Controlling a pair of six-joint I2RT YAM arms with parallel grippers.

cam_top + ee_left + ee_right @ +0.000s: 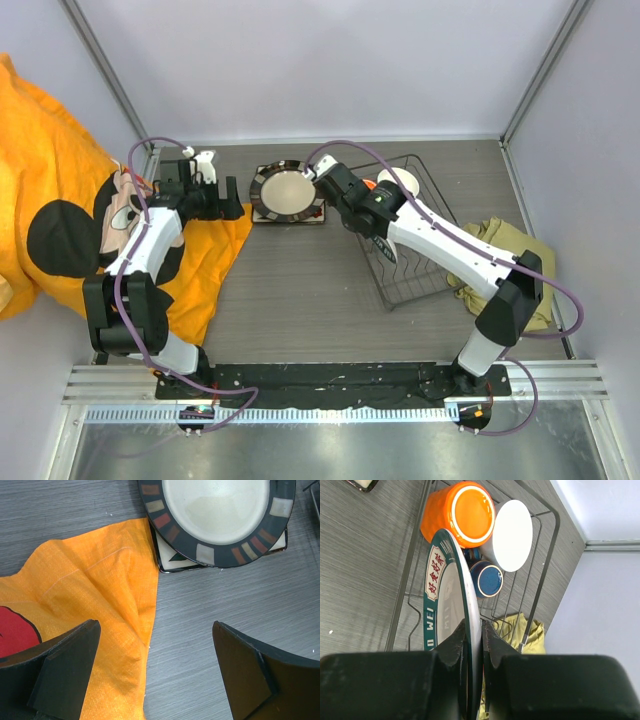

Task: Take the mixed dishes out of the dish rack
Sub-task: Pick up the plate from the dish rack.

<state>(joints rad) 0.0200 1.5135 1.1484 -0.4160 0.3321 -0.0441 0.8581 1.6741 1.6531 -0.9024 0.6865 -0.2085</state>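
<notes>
Plate (435,580) stood on edge in the rack (410,280), right pincer (475,625) clamped on its green rim; left pincer (155,640) gaped wide.

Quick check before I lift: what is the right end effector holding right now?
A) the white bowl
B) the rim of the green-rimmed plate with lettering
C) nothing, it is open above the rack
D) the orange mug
B: in the right wrist view the right end effector has its fingers pinched on either side of the green-rimmed plate, which stands on edge in the dish rack. The orange mug sits untouched beyond it.
</notes>
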